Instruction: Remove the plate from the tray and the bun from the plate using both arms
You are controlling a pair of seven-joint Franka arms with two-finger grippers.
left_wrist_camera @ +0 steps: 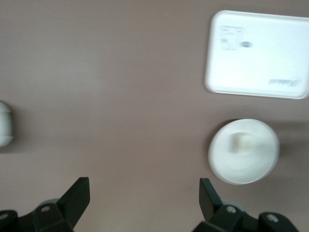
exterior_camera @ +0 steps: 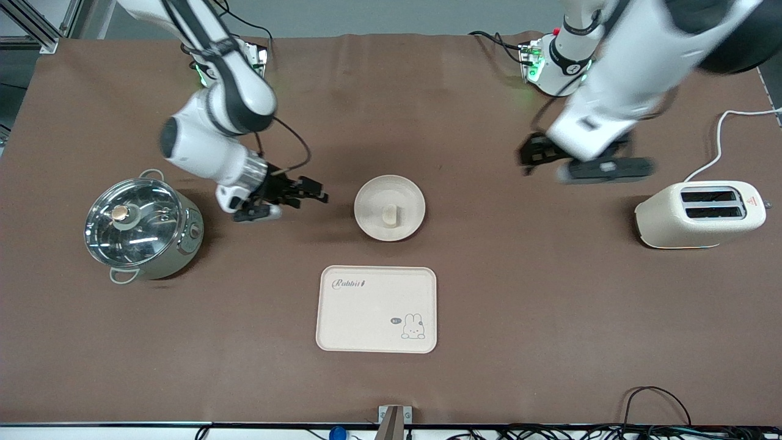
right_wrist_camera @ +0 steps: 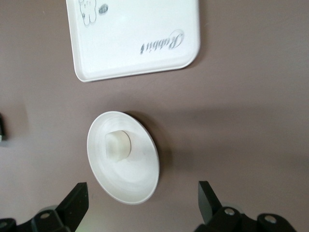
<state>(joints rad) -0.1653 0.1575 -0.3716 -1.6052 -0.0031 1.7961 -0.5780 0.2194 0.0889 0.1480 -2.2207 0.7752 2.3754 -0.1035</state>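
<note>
Black fingers of the right gripper [exterior_camera: 308, 192] stand spread wide with nothing between them, well above the brown table cover [exterior_camera: 476, 293] between the steel lidded pot [exterior_camera: 142, 227] and the plate [exterior_camera: 390, 208]. Its wrist view shows both fingertips apart, the plate [right_wrist_camera: 123, 157] ahead of them. The left gripper [exterior_camera: 530, 157] hangs over the cloth between the plate and the cream toaster [exterior_camera: 700, 215], likewise spread open and empty. The plate sits on the cloth, clear of the tray [exterior_camera: 377, 309] and farther from the front camera than it. The bun [exterior_camera: 390, 213] rests at the plate's middle. The tray lies bare, its Rabbit lettering and bunny drawing uncovered.
</note>
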